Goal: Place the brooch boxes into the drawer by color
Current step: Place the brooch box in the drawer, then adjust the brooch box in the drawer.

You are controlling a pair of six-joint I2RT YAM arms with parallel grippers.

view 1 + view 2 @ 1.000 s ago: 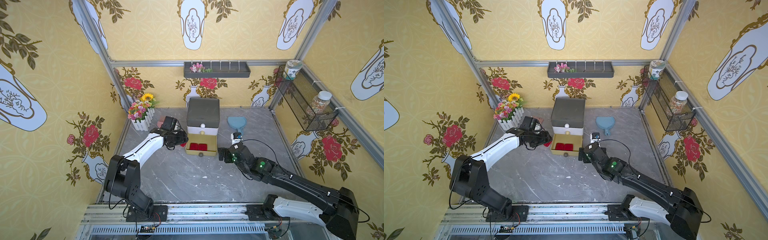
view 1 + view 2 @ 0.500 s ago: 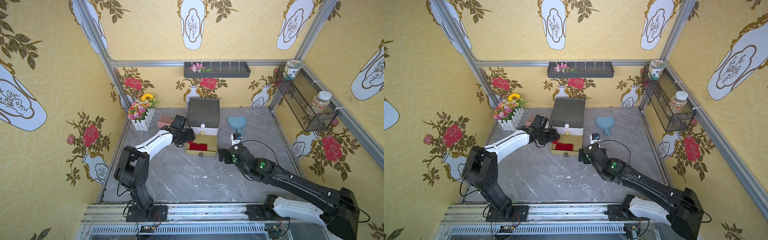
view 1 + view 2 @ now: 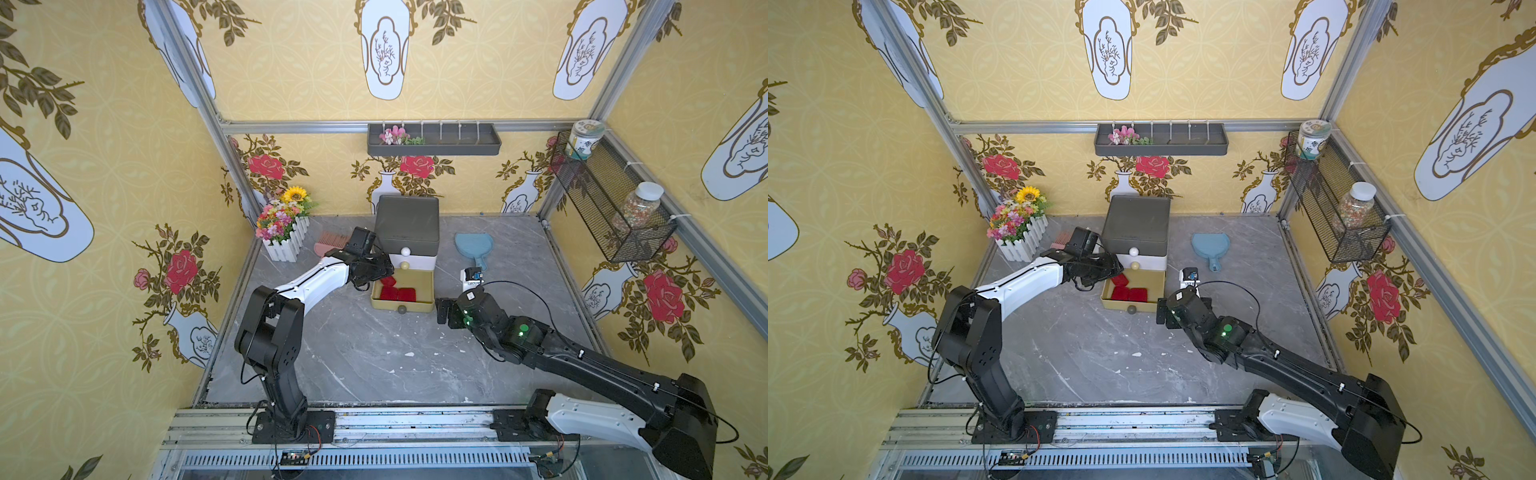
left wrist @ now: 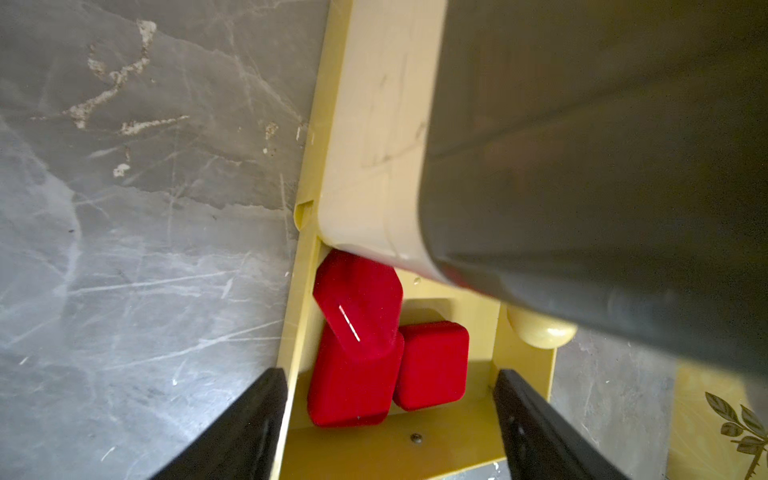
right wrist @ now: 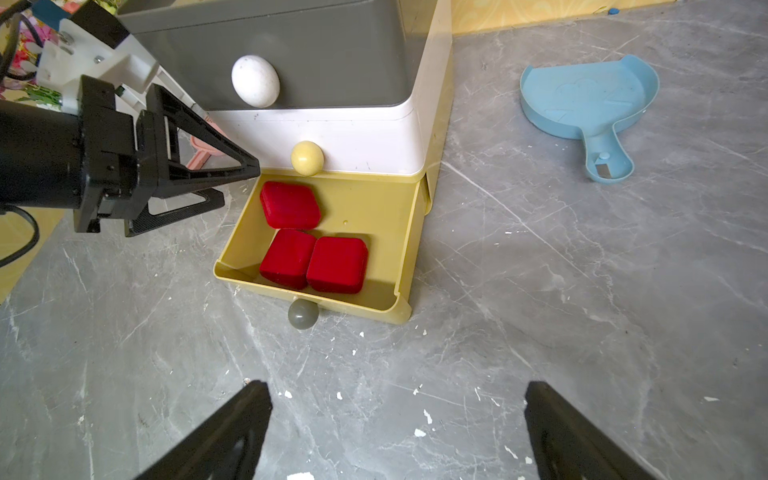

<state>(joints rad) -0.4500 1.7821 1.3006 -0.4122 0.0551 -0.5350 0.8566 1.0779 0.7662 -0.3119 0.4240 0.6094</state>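
Left hand [image 5: 240, 183] newly at the drawer [image 5: 405, 241], fingers [image 4: 249, 415] apart, third red box [image 5: 289, 204] inside.

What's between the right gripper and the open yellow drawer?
Just bare, white-flecked tabletop between the right gripper and the drawer, up to its grey knob; the right wrist view shows it.

The drawer's [image 3: 1133, 306] olive-yellow bottom tier stands pulled out, holding three red brooch boxes [image 3: 1128, 294]. The left gripper [image 3: 1116, 266] hovers at its rear left corner.
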